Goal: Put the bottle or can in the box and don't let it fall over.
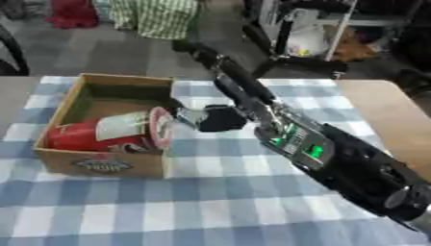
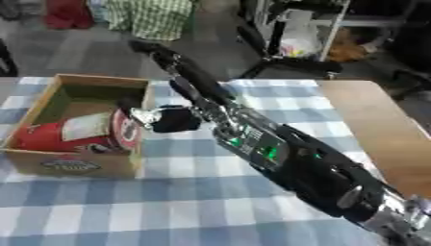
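A red can [image 1: 105,134] with a white label lies on its side in the open cardboard box [image 1: 101,166]. Its round end [image 1: 161,127] faces right and leans against the box's right wall. My right arm [image 1: 303,144] reaches in from the lower right, and its black hand [image 1: 217,118] hangs just outside the box's right wall. A silver part of the hand [image 2: 148,116] shows right by the can's rim in the picture; I cannot tell whether it touches. The left hand shows in neither view.
The box stands at the left of a blue-and-white checked cloth [image 1: 210,202]. Bare wooden tabletop [image 1: 387,115] shows at the right. Beyond the far edge are a green checked fabric [image 1: 156,17], a red object [image 1: 71,13] and a metal shelf frame [image 1: 311,29].
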### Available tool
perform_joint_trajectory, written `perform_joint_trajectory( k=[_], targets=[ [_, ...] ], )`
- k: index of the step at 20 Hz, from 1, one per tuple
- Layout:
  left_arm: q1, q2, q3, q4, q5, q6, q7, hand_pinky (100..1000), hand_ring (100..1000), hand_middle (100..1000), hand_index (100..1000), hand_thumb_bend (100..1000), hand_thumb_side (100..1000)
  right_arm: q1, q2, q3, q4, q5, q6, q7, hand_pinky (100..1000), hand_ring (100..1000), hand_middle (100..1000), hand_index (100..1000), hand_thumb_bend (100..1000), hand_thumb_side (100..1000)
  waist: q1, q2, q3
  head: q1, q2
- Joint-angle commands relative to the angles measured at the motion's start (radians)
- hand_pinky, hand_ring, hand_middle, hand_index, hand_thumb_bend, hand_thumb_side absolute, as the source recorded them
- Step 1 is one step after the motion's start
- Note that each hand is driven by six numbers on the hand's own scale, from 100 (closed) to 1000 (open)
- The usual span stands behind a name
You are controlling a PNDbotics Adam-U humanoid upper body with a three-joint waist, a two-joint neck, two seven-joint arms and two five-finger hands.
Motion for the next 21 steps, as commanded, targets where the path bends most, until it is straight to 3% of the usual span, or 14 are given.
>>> perform_joint_trajectory(
  k=[1, 5, 8, 11, 15, 21],
  targets=[
    [0.020, 0.025, 0.030, 0.004, -0.016, -0.002, 0.022, 835, 704, 703, 890, 216, 926, 0.012, 0.029, -0.023, -0.023, -0.093, -0.062, 0.050, 797, 933, 818, 951, 100, 513, 0.027, -0.018, -0.049, 0.078, 0.018],
    [0.070, 0.044, 0.058, 0.026, -0.044, -0.003, 0.048, 836, 703, 703, 890, 218, 929, 0.061, 0.130, -0.028, -0.024, -0.140, -0.144, 0.112, 768, 896, 756, 907, 100, 480, 0.032, -0.044, -0.182, 0.206, 0.065],
    [0.114, 0.061, 0.075, 0.044, -0.064, -0.004, 0.066, 837, 703, 702, 890, 218, 932, 0.115, 0.219, -0.010, -0.024, -0.128, -0.203, 0.163, 761, 896, 748, 892, 100, 483, 0.031, -0.073, -0.287, 0.314, 0.131],
    [0.152, 0.068, 0.085, 0.058, -0.079, -0.005, 0.077, 837, 703, 702, 890, 219, 935, 0.163, 0.310, -0.001, -0.024, -0.103, -0.233, 0.189, 762, 896, 742, 862, 100, 491, 0.035, -0.097, -0.355, 0.393, 0.179],
    [0.195, 0.065, 0.096, 0.077, -0.098, -0.005, 0.089, 839, 706, 705, 891, 220, 938, 0.229, 0.419, 0.003, -0.024, -0.039, -0.252, 0.208, 754, 892, 727, 828, 100, 498, 0.038, -0.118, -0.406, 0.464, 0.207],
    [0.223, 0.056, 0.099, 0.091, -0.114, -0.007, 0.096, 841, 712, 711, 891, 222, 940, 0.252, 0.498, 0.009, -0.024, 0.009, -0.242, 0.220, 749, 885, 712, 833, 100, 515, 0.053, -0.134, -0.423, 0.530, 0.210]
  ],
)
